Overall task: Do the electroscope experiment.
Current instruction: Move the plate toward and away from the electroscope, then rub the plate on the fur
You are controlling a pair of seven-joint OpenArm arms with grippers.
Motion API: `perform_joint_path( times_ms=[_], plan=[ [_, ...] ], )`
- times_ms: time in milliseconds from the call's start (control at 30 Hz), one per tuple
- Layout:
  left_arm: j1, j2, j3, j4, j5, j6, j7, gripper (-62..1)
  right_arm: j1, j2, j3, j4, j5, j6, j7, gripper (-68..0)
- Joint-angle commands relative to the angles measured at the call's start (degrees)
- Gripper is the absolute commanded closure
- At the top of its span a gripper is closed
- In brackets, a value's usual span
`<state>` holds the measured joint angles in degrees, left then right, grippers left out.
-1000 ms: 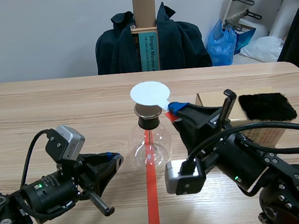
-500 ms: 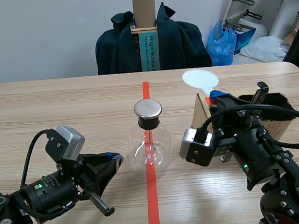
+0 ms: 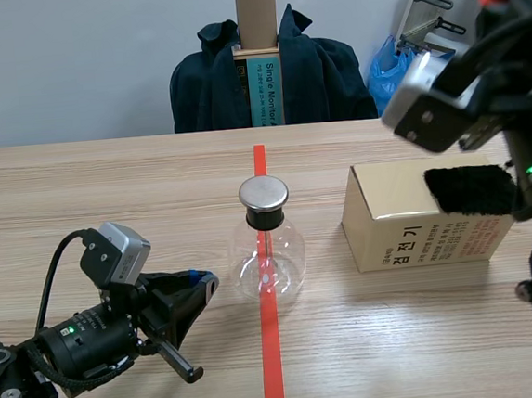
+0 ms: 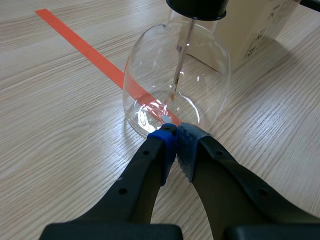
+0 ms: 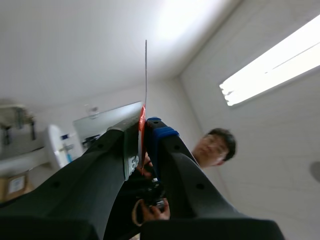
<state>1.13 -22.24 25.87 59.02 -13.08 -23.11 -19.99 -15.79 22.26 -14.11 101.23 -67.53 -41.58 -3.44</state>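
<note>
Ahead of my clenched, empty left pincer point(image 4: 175, 132), clear round glass flask point(image 4: 177, 85) is standing, tan cardboard box point(image 3: 421, 218) beyond, my raised right pincer point(image 5: 145, 125) is grasping thin white plate point(image 5: 146, 75).

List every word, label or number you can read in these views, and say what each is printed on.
"Single Monito", with the rest hidden: white print running sideways on the upright teal box.
"정전기": large red letters on the front of the cardboard box, as far as I can make out.
Smaller red lines beside those letters: too small to read.
Glass flask and disc paddle: no text visible.
</note>
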Motion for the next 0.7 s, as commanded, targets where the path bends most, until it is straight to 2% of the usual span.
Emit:
perform_joint_path(
  times_ms=[0, 167, 267, 367, 467, 533, 600, 667],
  plan=[
    [0.0, 0.1, 0.0, 1.5, -0.6, -0.1, -0.8, -3.1, -1.4, 0.4, 1.1, 2.9, 0.0, -3.3, 0.3, -0.7],
    [0.0, -0.3, 0.0, 1.5, -0.6, -0.2, -0.8, -3.1, -5.4, 0.4, 5.0, 11.9, 0.0, -3.3, 0.3, -0.7],
    [0.2, -2.0, 0.0, 2.4, -0.6, -0.2, -1.3, -3.1, -7.2, 0.4, 7.0, 16.2, 0.3, -3.3, 0.3, -0.7],
    [2.1, -5.7, -0.2, 6.4, -0.6, -0.6, -2.0, -3.2, -8.4, 0.4, 8.9, 19.7, 0.8, -3.3, 0.3, -0.7],
    [6.9, -11.0, -2.0, 14.3, -0.5, -0.8, -3.0, -3.9, -8.6, 0.4, 10.3, 22.2, 2.1, -3.3, 0.3, -0.7],
    [11.0, -14.7, -4.0, 20.1, 0.0, -0.8, -3.0, -13.7, -8.6, 0.4, 11.4, 23.2, 3.1, -3.3, 0.3, -0.7],
    [15.4, -17.9, -6.0, 25.2, 0.4, -0.8, -3.4, -30.3, -8.7, 0.4, 12.5, 23.7, 3.7, -3.3, 0.3, -0.7],
    [19.8, -20.6, -8.0, 29.4, 0.9, -0.8, -4.6, -50.0, -8.7, 0.4, 13.4, 23.8, 3.7, -3.3, 0.3, -0.7]
  ],
)
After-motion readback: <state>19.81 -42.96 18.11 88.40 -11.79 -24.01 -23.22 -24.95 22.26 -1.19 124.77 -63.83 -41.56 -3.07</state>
